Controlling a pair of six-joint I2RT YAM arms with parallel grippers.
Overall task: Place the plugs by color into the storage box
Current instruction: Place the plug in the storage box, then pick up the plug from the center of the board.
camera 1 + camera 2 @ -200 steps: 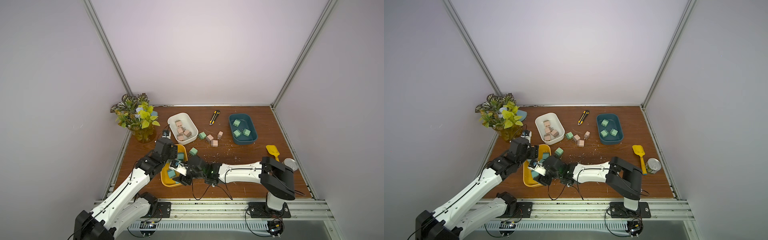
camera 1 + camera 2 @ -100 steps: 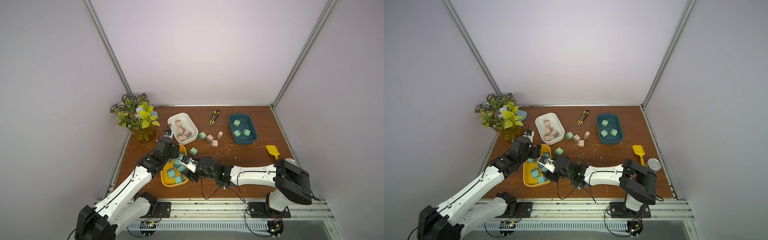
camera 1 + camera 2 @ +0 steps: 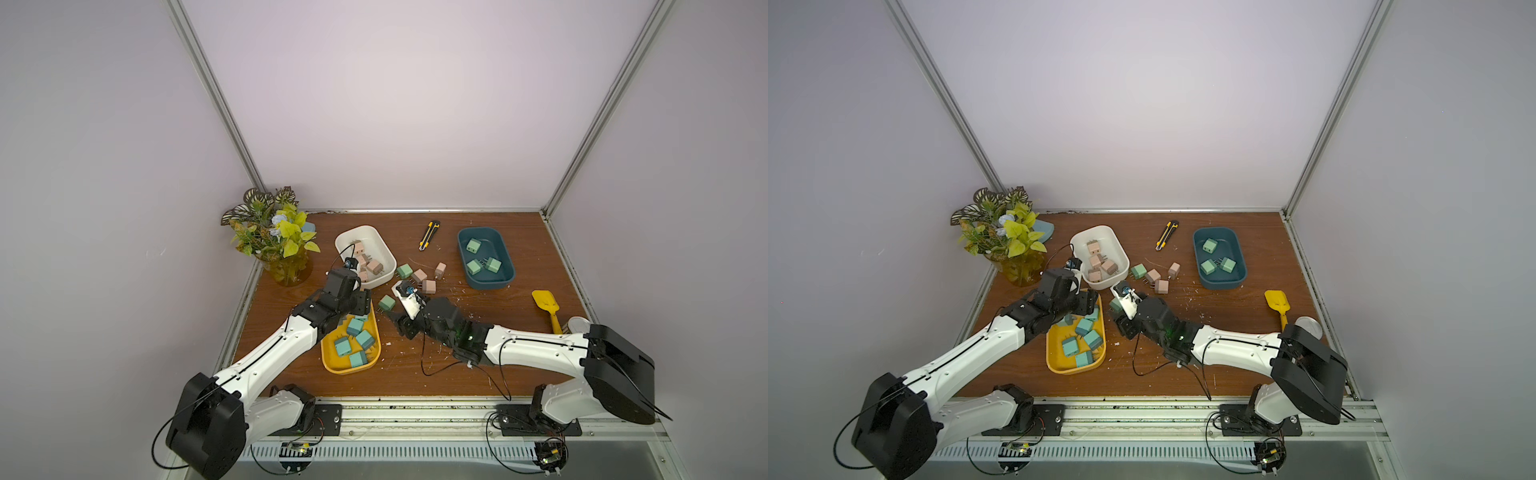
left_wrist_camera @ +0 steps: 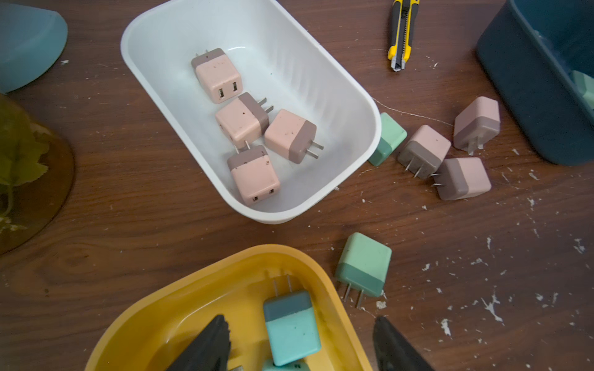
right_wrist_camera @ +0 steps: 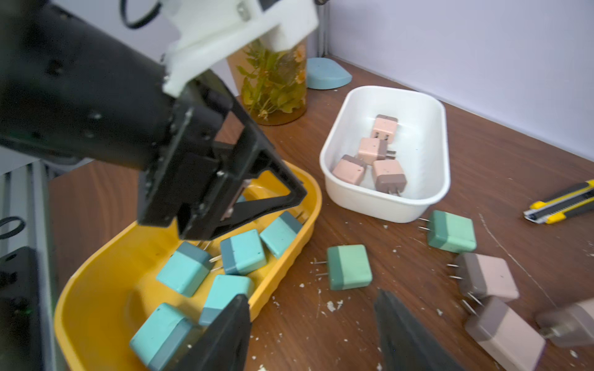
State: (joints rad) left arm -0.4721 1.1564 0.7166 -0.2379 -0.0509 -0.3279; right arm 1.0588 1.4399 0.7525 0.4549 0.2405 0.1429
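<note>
Yellow tray [image 3: 330, 362]: teal plugs [image 3: 354, 327]; white tub [image 3: 368, 237]: pink plugs [image 3: 375, 266].

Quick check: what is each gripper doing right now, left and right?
Left gripper: open, holding nothing.
Right gripper: open, holding nothing.

Plugs [image 3: 354, 326] lie in the front tray [image 3: 330, 365], the rear tray [image 3: 376, 243] behind it and the right tray [image 3: 494, 241]. Loose plugs [image 3: 419, 275] lie between them, a knife [image 3: 429, 235] farther back.

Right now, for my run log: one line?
left pincer: open above yellow plastic tray | right pincer: open, empty, near mint green cube plug
</note>
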